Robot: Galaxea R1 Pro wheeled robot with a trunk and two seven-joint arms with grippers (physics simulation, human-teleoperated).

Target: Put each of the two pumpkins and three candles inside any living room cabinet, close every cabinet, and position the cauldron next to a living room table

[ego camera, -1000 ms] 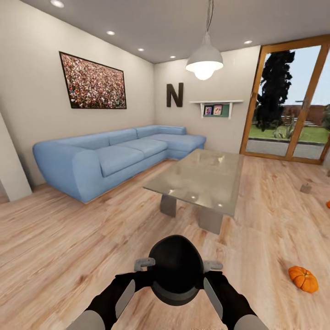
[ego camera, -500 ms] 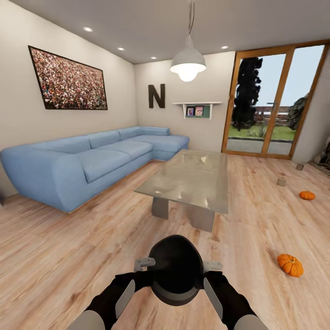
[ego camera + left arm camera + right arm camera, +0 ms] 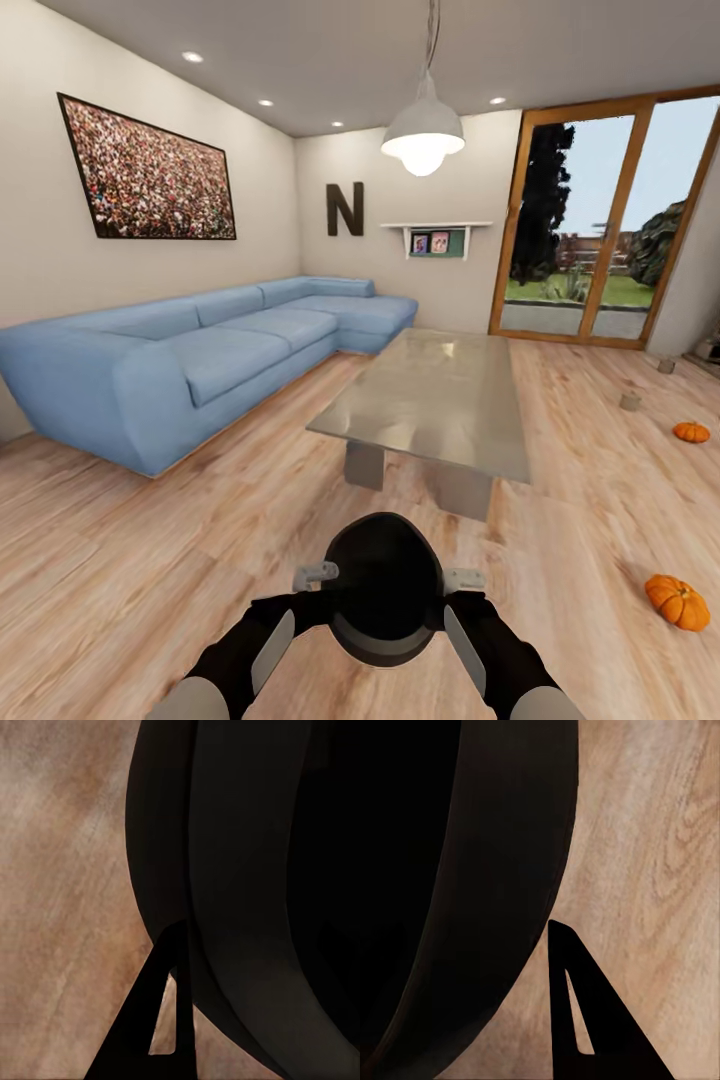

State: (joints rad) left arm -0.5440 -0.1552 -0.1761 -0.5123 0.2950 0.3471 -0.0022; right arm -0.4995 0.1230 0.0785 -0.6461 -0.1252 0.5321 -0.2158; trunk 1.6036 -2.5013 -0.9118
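Since 0.5 s ago the whole head view has swung slightly left and drawn closer to the glass bench; that reads as camera and base motion, not motion of the things. Cauldron and both arms sit at the same place in the picture as before.

Nearest: the cauldron (image 3: 384, 588), black and round-bodied, is carried between the two arms, centred in front of the trunk. Left claw (image 3: 312, 577) is at its left flank, right claw (image 3: 466, 580) at its right flank. In the left wrist view the pot wall (image 3: 247, 892) lies against a dark finger (image 3: 154, 1020); the right wrist view shows the same, wall (image 3: 472, 900) beside finger (image 3: 585, 1020). Judgement: both claws press the pot from opposite sides. Whether the jaws themselves are parted or closed, I cannot tell.

Key relation: the bench (image 3: 440, 400) lies straight ahead of the pot, slightly right, near but apart. Its long axis runs away from the robot, near short edge facing it. The pot is round, with no long axis of its own. Both arms are equally near.

Right of the bench's near corner on the floor (image 3: 120, 560): one pumpkin (image 3: 677, 601). Further, off the long right edge: second pumpkin (image 3: 691, 432), then two candles (image 3: 630, 401) (image 3: 666, 365).

Judgement: next is a short forward advance, then lowering the pot beside the near edge.
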